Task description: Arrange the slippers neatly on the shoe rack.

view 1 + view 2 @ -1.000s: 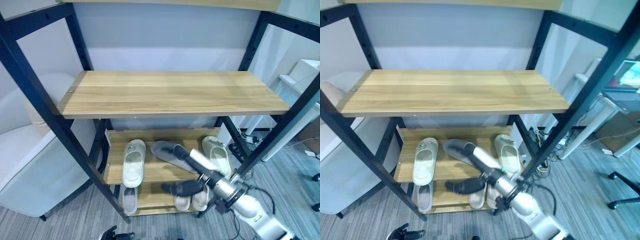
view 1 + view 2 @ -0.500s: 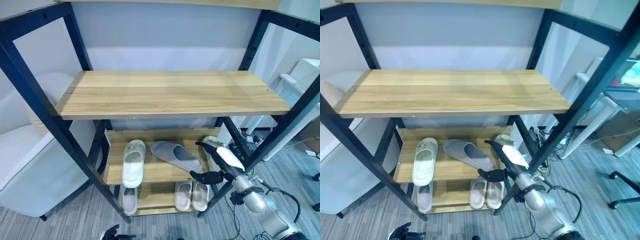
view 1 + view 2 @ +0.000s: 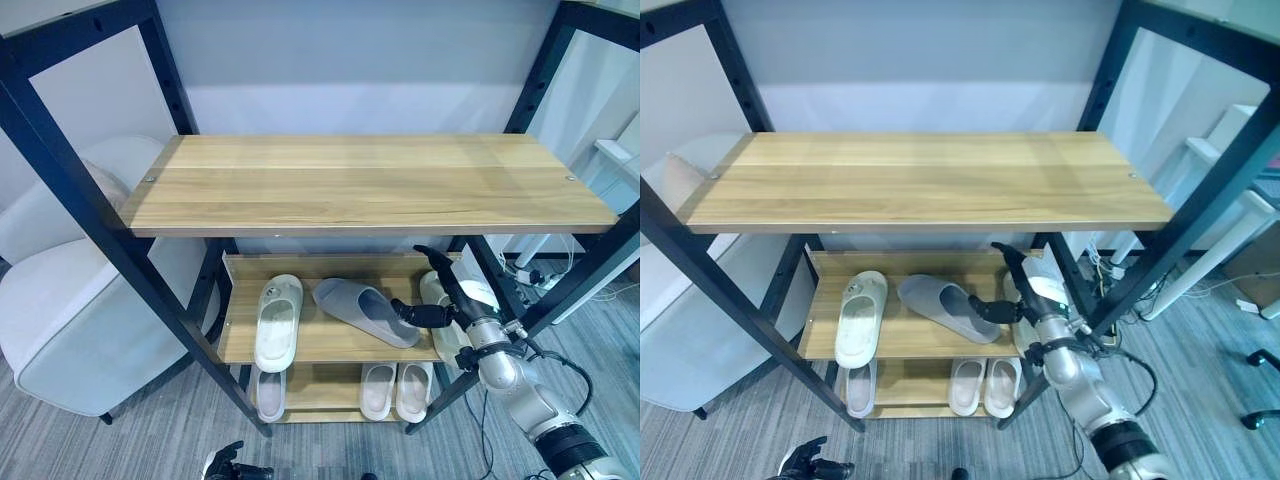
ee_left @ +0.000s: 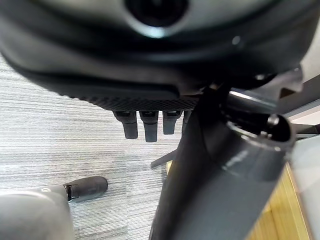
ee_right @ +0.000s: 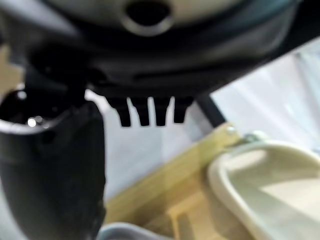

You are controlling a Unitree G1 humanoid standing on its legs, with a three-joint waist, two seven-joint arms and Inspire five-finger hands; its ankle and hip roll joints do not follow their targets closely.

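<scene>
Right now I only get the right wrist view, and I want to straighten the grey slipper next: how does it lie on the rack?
Observer: The grey slipper lies slanted on the middle shelf, beside a straight white slipper.
Operator: Is my right hand holding it?
Observer: No, the right hand is open, between it and the cream slipper.
Operator: Bottom shelf?
Observer: Three pale slippers stand there.

Silver-grey right arm (image 3: pixel 520 385), dark right hand (image 3: pixel 447 290), white cover on the back of the hand.
</scene>
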